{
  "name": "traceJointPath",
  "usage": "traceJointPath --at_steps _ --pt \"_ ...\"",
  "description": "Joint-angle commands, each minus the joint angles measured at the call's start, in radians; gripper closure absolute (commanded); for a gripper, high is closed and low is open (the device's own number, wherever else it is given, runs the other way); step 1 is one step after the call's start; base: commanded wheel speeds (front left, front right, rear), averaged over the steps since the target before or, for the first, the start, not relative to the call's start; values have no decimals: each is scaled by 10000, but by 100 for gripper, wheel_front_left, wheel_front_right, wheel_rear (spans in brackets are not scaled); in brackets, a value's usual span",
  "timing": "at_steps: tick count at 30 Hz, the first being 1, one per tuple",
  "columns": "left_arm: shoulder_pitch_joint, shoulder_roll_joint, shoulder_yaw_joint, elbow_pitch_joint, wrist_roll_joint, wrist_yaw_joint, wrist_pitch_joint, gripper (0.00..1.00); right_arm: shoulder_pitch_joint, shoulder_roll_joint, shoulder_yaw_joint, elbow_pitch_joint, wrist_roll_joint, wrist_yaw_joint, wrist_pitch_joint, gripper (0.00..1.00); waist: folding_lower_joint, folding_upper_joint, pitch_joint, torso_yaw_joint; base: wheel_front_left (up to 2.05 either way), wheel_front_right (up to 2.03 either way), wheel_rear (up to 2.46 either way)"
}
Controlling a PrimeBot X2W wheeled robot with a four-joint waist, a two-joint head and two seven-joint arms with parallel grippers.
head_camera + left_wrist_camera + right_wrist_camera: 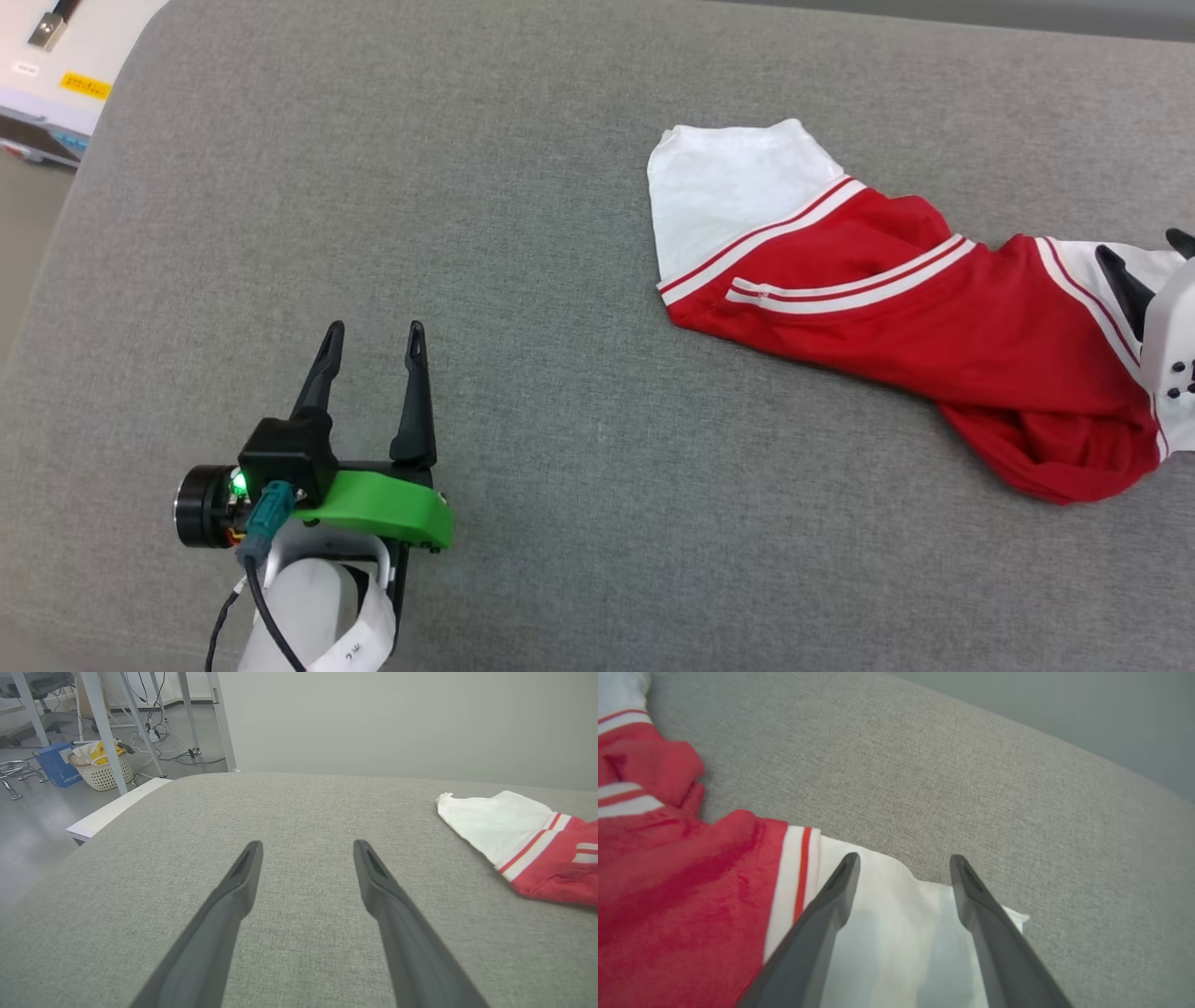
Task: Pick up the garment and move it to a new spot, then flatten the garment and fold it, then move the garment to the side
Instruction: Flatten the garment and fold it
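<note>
The garment [915, 317] is a red shirt with white sleeves and red-white striped trim, lying bunched on the right half of the grey padded surface [523, 233]. Its lettering is hidden. My right gripper [1146, 252] is at the right edge, open, fingers spread just above the garment's right white sleeve [901, 933] with nothing between them. My left gripper [375, 338] is open over bare surface at the lower left, well apart from the shirt. In the left wrist view the other white sleeve [495, 816] lies to the right of the gripper [307, 845].
The surface's rounded left edge drops to the floor, where a white box [56, 56] sits at the far left. Table legs, cables and a basket [100, 767] stand on the floor beyond. A pale wall [406, 718] is behind the far edge.
</note>
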Motion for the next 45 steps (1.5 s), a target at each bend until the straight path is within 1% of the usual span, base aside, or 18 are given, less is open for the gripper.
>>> traceJointPath --at_steps 1,5,7,9,12,16,19,21,23,26,29,31,34,36,40,42,45 --pt "56 -6 138 -18 95 -94 -59 0 95 43 -4 9 -82 -9 -544 0 -1 0 -430 -380 0 0 0" --pt "-63 199 442 1 218 -354 -59 0 245 226 -224 -117 -474 -9 -2129 0 -1 0 -786 -678 0 0 0" --pt "-271 363 507 46 260 -535 -59 0 357 379 -508 -212 -670 -9 -2759 0 -1 0 -900 -778 0 0 0" --pt "-599 589 498 199 210 -772 -59 0 508 574 -919 -374 -883 -9 -3104 0 -1 0 -975 -862 0 0 0" --pt "-1278 1036 397 384 214 -995 -59 0 898 935 -1725 -941 -1277 -9 -3290 0 -1 0 -1021 -1007 0 0 0" --pt "-2442 1718 -7 836 136 -1154 -59 0 1849 1581 -3308 -2640 -2306 -9 -3314 0 -1 0 -947 -1268 0 0 0" --pt "-3513 2220 -580 1378 -105 -1197 -34 0 2910 2260 -4448 -4113 -3154 -9 -3317 0 -1 0 -817 -1480 0 0 0" --pt "-4247 2559 -1254 1678 -448 -1203 177 0 3587 2690 -4993 -4976 -3632 -9 -3318 0 -1 0 -718 -1620 0 0 0" --pt "-4994 2881 -1976 1953 -941 -1205 509 0 4195 3079 -5412 -5724 -4025 -9 -3318 0 -1 0 -605 -1748 0 0 0" --pt "-6136 3342 -3089 2291 -1740 -1207 1069 0 4892 3500 -5735 -6522 -4441 -9 -3319 0 -1 0 -399 -1940 0 0 0" --pt "-7397 3731 -4300 2628 -2630 -1208 1807 0 5375 3809 -5858 -7012 -4762 -9 -3319 0 -1 0 -137 -2149 0 0 0" --pt "-8151 3827 -5068 2900 -3382 -1208 2533 0 5603 3973 -5866 -7230 -4936 -9 -3319 0 -1 0 37 -2221 0 0 0" --pt "-9247 4058 -6282 3403 -4544 -1208 4194 0 5698 4185 -5784 -7563 -5053 -9 -3307 0 -1 0 378 -2455 0 0 0" --pt "-9835 4129 -6901 3731 -5383 -1209 5384 0 5674 4257 -5716 -7765 -5150 -9 -3287 0 -1 0 578 -2605 0 0 0" --pt "-10736 4270 -7954 4249 -6672 -1209 7508 0 5550 4380 -5591 -8169 -5263 -9 -3211 0 -1 0 998 -2904 0 0 0" --pt "-11033 4308 -8351 4464 -7215 -1209 8359 0 5468 4421 -5550 -8332 -5297 -9 -3186 0 -1 0 1211 -3038 0 0 0" --pt "-11379 4331 -8918 4716 -7570 -1209 9063 0 5364 4486 -5518 -8471 -5344 -9 -3173 0 -1 0 1497 -3206 0 0 0"
